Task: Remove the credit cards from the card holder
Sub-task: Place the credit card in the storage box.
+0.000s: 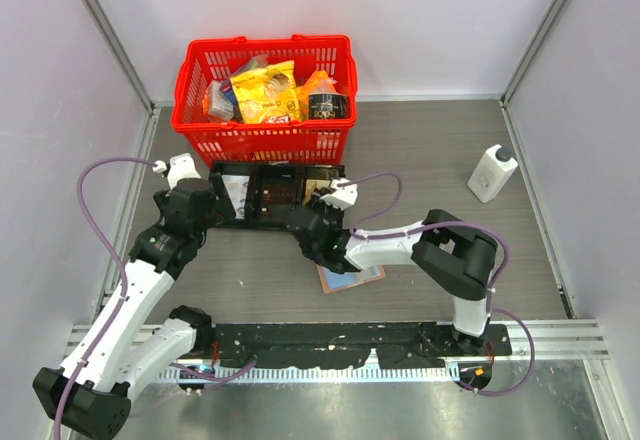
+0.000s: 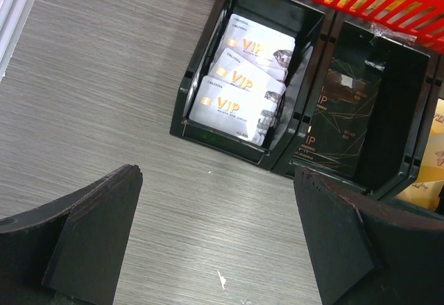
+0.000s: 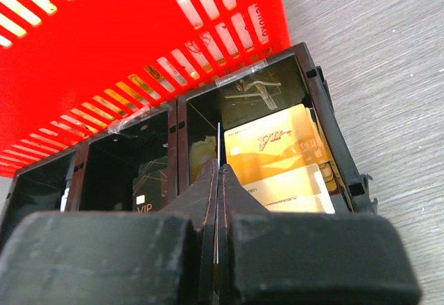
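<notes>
The card holder [image 1: 350, 276] lies open on the table, tan-pink edged and light blue inside, partly under my right arm. My right gripper [image 3: 218, 170] is shut on a thin credit card [image 3: 219, 142] seen edge-on, held over the right compartment of the black tray [image 3: 336, 145], where gold cards [image 3: 277, 145] lie. In the top view the right gripper [image 1: 322, 205] is at the tray's right end. My left gripper [image 2: 218, 236] is open and empty above the bare table, just short of the tray's left compartment with white VIP cards [image 2: 243, 83]. It also shows in the top view [image 1: 205, 205].
A black VIP card [image 2: 340, 125] lies in the tray's middle compartment. A red basket [image 1: 265, 100] of snack packets stands right behind the tray. A white bottle [image 1: 492, 172] stands at the right. Grey walls close in the table on both sides.
</notes>
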Controlling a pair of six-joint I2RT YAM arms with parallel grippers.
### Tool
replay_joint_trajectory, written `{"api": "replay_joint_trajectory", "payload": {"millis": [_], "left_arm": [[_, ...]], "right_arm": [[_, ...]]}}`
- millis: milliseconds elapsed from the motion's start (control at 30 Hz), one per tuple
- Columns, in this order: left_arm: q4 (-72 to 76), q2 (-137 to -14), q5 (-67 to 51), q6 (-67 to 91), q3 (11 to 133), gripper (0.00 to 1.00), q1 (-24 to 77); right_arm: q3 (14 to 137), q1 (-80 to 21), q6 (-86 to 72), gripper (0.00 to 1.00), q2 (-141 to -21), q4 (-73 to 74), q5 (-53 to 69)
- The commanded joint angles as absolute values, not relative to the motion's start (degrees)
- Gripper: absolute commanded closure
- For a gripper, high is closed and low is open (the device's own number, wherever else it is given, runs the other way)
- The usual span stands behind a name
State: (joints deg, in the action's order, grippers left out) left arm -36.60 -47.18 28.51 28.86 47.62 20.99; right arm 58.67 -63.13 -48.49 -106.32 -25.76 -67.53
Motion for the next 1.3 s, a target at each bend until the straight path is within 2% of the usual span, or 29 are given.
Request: {"api": "replay_joint_trajectory", "payload": {"millis": [0, 133, 233, 600, 800, 900, 1100, 1267], "left_arm": [[-34.0, -46.5, 30.1, 27.8, 47.3, 0.04, 21.3], [-33.8, -46.4, 30.0, 27.7, 47.2, 0.05, 21.3], [-33.8, -46.6, 29.9, 27.6, 47.1, 0.05, 21.3], [-33.5, -46.1, 28.4, 27.3, 46.8, 0.05, 21.2], [-32.9, -45.5, 26.1, 27.0, 46.4, 0.05, 21.2], [-32.2, -45.3, 23.5, 26.5, 46.0, 0.05, 21.4], [-32.6, -46.7, 17.4, 27.8, 46.5, 0.11, 21.3], [-34.4, -49.2, 13.6, 28.8, 47.9, 0.13, 21.3]], "right_arm": [[62.0, -64.9, -51.1, 0.99, -108.4, -27.5, -77.0], [62.8, -66.2, -52.9, 0.98, -109.9, -24.4, -77.3], [63.5, -67.0, -55.5, 0.85, -110.6, -20.1, -77.3], [63.2, -67.7, -62.3, 0.68, -105.7, -6.9, -73.8], [63.9, -67.8, -65.7, 0.57, -100.5, 7.0, -72.6], [62.7, -67.0, -59.6, 0.48, -95.6, 7.8, -68.6], [55.7, -62.4, -51.7, 0.39, -83.7, 8.9, -52.6], [48.3, -56.0, -49.2, 0.28, -73.2, 10.7, -39.9]]}}
